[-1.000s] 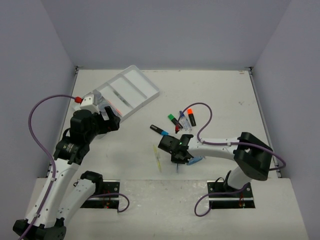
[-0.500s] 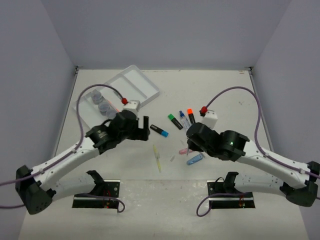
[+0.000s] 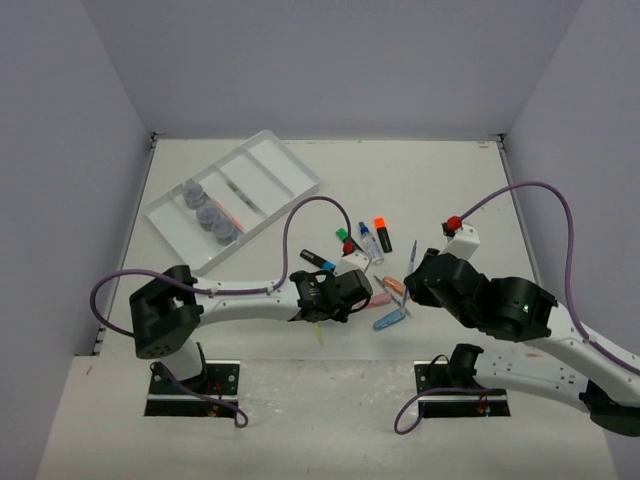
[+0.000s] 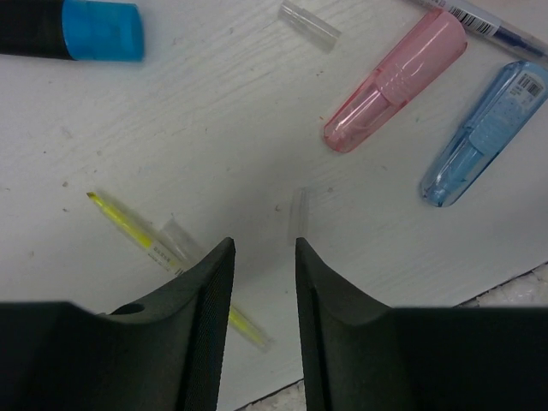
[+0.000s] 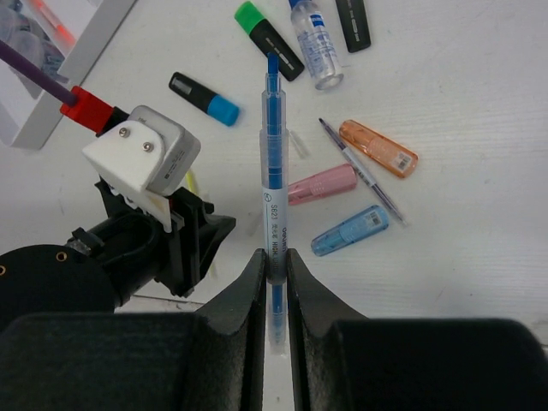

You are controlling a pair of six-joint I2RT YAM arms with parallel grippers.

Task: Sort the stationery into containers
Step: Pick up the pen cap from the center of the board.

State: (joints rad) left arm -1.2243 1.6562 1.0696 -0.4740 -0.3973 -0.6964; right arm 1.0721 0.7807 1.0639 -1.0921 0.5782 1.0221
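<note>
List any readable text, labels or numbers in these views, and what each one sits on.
"S621": seems to read so, printed along the blue pen held in the right gripper; the characters after it are blurred.
Barcode stickers on the orange piece and the blue piece: digits too small to read.
Label on the blue-capped bottle: blue print, too blurred to read.
Nothing else is legible.
</note>
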